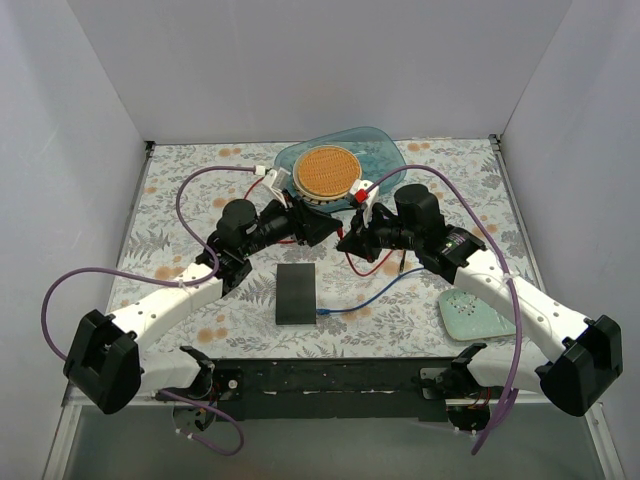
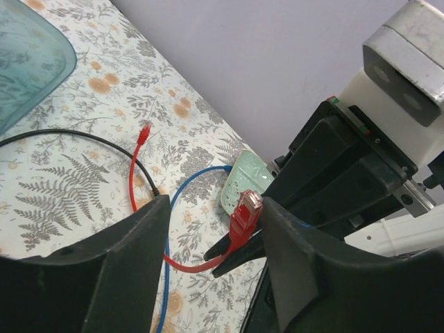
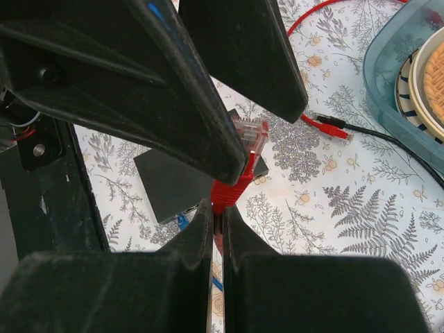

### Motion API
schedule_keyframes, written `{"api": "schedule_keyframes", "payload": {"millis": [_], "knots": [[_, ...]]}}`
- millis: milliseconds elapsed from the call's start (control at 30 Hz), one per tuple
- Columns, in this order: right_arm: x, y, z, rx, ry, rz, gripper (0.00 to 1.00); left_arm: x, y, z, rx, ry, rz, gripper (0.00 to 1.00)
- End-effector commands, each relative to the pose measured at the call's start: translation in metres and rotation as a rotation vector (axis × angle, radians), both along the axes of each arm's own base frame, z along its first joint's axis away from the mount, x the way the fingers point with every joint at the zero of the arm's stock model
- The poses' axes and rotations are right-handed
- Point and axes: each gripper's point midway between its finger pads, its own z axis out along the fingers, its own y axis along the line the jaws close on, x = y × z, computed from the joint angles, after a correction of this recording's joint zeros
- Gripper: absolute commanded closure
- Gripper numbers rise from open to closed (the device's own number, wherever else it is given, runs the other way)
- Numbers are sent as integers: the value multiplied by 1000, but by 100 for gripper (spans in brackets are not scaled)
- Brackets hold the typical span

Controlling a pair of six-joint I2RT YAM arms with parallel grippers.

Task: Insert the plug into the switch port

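Observation:
The red plug [image 3: 248, 142] with its clear tip stands upright above the table. My right gripper [image 3: 217, 211] is shut on its red boot just below the tip. My left gripper [image 2: 215, 205] is open, its fingers on either side of the plug [image 2: 246, 208], the right finger close against it and the left one well apart. In the top view both grippers, left [image 1: 325, 232] and right [image 1: 348, 240], meet over the table's middle. The switch [image 1: 296, 293], a flat black box, lies just in front of them, also seen under the plug [image 3: 173, 177].
A blue cable [image 1: 370, 300] is plugged into the switch's right edge. The red cable's other end [image 3: 331, 127] and a black cable [image 2: 69, 135] lie on the cloth. A teal tray [image 1: 385, 150] holding a plate stands behind, and a pale green pad [image 1: 475, 315] lies right.

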Motion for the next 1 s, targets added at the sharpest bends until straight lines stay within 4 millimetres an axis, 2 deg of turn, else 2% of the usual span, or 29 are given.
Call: {"api": "schedule_keyframes", "payload": {"millis": [0, 67, 167, 200, 267, 300, 333, 367, 400, 433, 467, 533, 633, 767, 967], "knots": [[-3, 9, 35, 80, -65, 38, 99, -3, -3, 30, -55, -70, -34, 53], [-4, 10, 36, 86, -65, 45, 99, -2, -5, 28, -55, -65, -39, 60], [-5, 11, 31, 82, -52, 46, 99, -2, -8, 27, -63, -57, -54, 81], [-5, 11, 31, 83, -52, 44, 99, -1, -8, 29, -69, -64, -56, 96], [-4, 10, 30, 85, -52, 35, 98, -2, -8, 26, -78, -48, -57, 100], [-4, 9, 31, 87, -56, 23, 89, -3, -8, 27, -83, -55, -57, 100], [-3, 8, 32, 93, -60, 10, 68, -4, -6, 25, -86, -45, -52, 100], [-1, 5, 29, 88, -64, -11, 58, -4, -5, 26, -91, -45, -45, 100], [0, 3, 38, 113, -91, -24, 48, -6, -4, 30, -98, -52, -42, 100], [1, 2, 38, 120, -94, -40, 35, -6, -2, 30, -100, -52, -35, 100], [2, -2, 35, 120, -93, -66, 29, -5, 0, 29, -101, -49, -16, 100], [3, -6, 45, 151, -122, -96, 19, -7, 4, 32, -108, -55, -4, 100], [5, -11, 49, 176, -129, -135, 15, -6, 8, 34, -117, -51, 21, 100], [9, -14, 55, 209, -143, -182, 17, -2, 12, 36, -125, -33, 56, 100], [15, -5, 63, 253, -131, -178, 28, 2, 16, 32, -119, -18, 97, 100]]}}
